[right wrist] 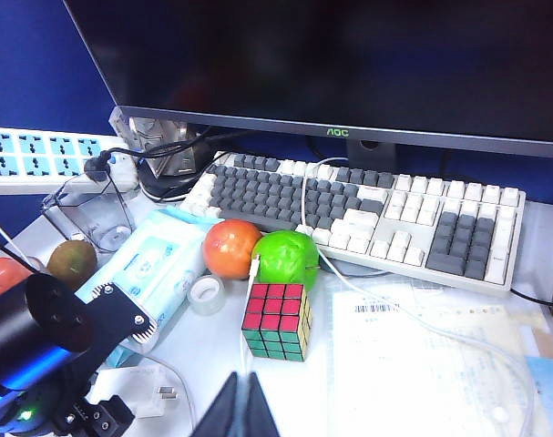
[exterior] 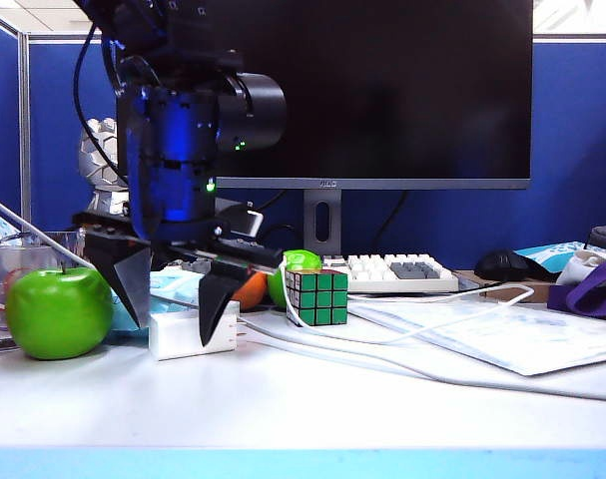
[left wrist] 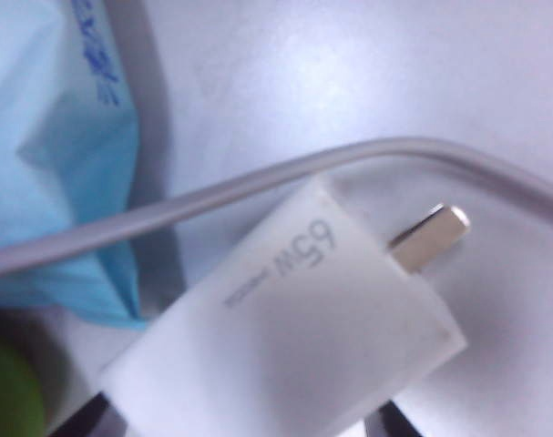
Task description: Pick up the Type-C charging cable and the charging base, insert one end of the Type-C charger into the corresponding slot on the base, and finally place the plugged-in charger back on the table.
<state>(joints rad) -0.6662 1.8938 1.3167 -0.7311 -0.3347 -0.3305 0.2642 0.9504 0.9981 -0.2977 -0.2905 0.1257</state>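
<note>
The charging base (exterior: 188,334) is a white block lying on the table (exterior: 283,409), its metal prongs (left wrist: 431,235) pointing sideways. My left gripper (exterior: 173,330) reaches down over it, open, with one dark finger on each side of the block (left wrist: 285,346). The Type-C charging cable (right wrist: 255,266) rests its white plug against a green fruit and runs down past the cube toward my right gripper (right wrist: 249,401). That gripper hangs shut above the table's front; I cannot tell whether the cable sits between its tips. The slot is hidden.
A green apple (exterior: 58,311) stands left of the base, a Rubik's cube (exterior: 316,296) to its right. Behind are a blue wipes pack (right wrist: 153,264), an orange fruit (right wrist: 230,248), a tape roll (right wrist: 206,293), a keyboard (exterior: 387,271) and a monitor. Another white cable (left wrist: 258,182) passes beside the base. Papers (exterior: 502,334) lie at the right.
</note>
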